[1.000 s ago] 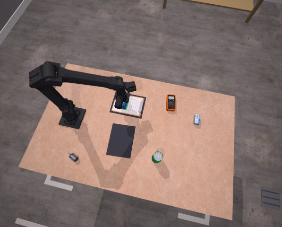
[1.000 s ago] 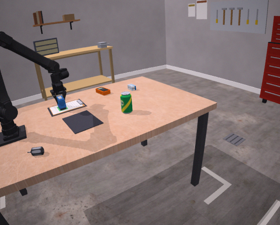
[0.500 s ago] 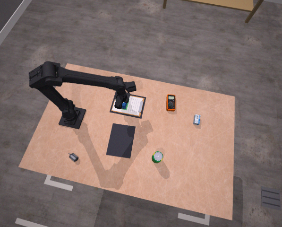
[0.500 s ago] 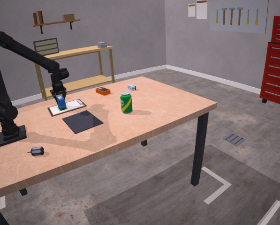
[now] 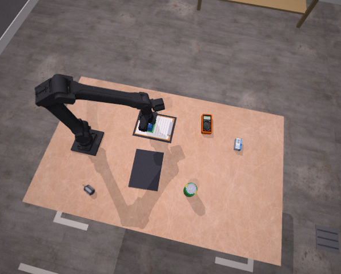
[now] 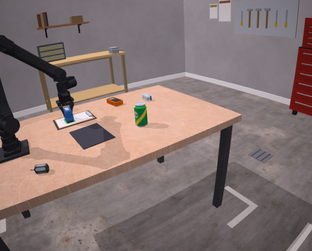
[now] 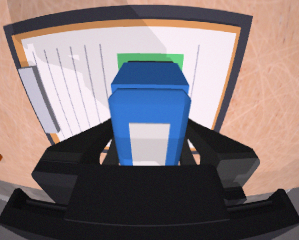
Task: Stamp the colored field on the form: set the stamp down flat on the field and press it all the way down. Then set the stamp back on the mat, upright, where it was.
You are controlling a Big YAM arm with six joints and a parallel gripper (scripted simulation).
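The end effector (image 7: pixel 149 150) is clamped on the blue stamp (image 7: pixel 149 110), one finger against each side of its upright body. Directly beneath it lies the form (image 7: pixel 209 74) on its clipboard, and the stamp stands over the green field (image 7: pixel 172 60), a strip of which shows past the stamp's far edge; whether it is fully pressed down cannot be told. The stamp looks like a rigid, boxy plastic block, probably light, with smooth flat faces that could slip under a downward push. Taking it low on the two broad sides seems sound. The dark mat (image 5: pixel 146 169) lies on the tabletop (image 5: pixel 238 191) near the end effector, beside the form.
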